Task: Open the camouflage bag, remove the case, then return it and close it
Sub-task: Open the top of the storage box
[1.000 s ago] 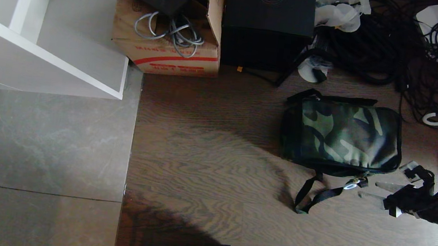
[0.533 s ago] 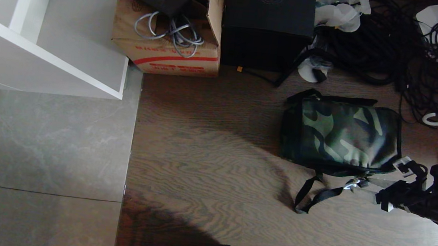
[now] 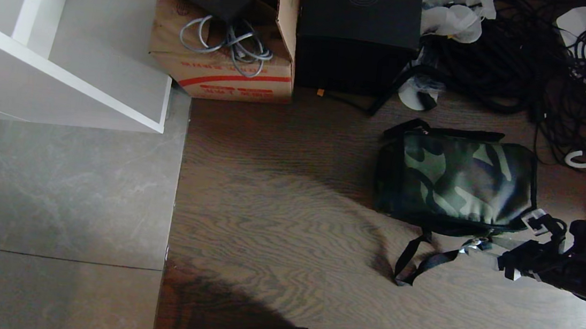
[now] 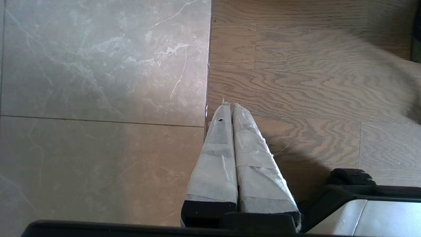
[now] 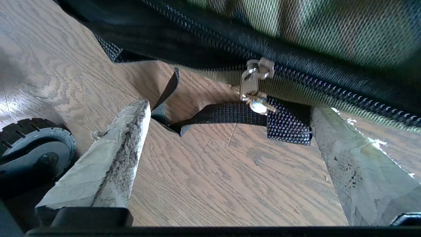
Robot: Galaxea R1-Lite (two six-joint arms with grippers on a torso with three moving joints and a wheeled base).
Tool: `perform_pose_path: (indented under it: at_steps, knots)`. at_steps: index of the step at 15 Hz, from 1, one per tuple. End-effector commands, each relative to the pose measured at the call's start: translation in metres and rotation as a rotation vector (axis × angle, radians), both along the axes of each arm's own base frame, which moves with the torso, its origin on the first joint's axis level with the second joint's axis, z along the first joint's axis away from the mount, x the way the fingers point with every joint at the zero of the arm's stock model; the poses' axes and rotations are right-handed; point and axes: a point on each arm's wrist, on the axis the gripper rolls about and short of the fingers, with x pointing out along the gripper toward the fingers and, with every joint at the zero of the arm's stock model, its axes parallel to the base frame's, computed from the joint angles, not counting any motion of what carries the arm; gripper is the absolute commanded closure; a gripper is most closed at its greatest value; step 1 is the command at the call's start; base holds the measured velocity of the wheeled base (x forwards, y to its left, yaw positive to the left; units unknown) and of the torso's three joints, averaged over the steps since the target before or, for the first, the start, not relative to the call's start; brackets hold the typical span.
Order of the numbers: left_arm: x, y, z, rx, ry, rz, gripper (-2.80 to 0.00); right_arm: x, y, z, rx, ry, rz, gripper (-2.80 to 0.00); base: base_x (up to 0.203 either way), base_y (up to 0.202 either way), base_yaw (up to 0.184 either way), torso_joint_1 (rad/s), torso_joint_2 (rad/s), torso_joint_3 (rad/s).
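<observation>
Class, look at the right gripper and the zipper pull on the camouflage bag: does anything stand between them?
Nothing visible does. The right gripper, open, faces the zipper pull on the camouflage bag across bare floor.

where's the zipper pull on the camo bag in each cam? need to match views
Head view: zipper pull at the near edge of the camouflage bag, just ahead of the open right gripper.
Left wrist view: not in it; only floor and the shut left gripper.
Right wrist view: upper middle, hanging from the zipper track, between the two fingers.
Shared landmark: the black strap below the pull, in head and right wrist views.
</observation>
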Motion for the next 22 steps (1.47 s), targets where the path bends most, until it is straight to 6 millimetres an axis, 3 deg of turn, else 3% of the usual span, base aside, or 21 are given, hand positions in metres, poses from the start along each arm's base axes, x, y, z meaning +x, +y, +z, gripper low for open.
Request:
perform_pose_path:
  at_steps: [1,7,10,16,22]
  knots:
    - [0.000,0.000,0.000,0.000,0.003,0.000,0.00,0.000,0.000,-0.002,0.001,0.003,0.005,-2.80,0.000,0.000,0.000,0.000,0.00,0.000]
    - [0.000,0.000,0.000,0.000,0.003,0.000,0.00,-0.009,-0.008,0.013,-0.087,-0.072,0.019,-2.80,0.000,0.000,0.000,0.000,0.00,0.000]
    - [0.000,0.000,0.000,0.000,0.001,0.001,0.00,-0.016,-0.011,0.009,-0.097,-0.061,0.013,-2.80,0.000,0.000,0.000,0.000,0.00,0.000]
    - [0.000,0.000,0.000,0.000,0.001,0.000,0.00,-0.015,0.000,0.011,0.060,0.030,-0.023,-2.80,0.000,0.000,0.000,0.000,0.00,0.000]
    - [0.000,0.000,0.000,0.000,0.003,0.000,0.00,-0.013,0.003,0.011,0.070,0.033,-0.008,-2.80,0.000,0.000,0.000,0.000,0.00,0.000]
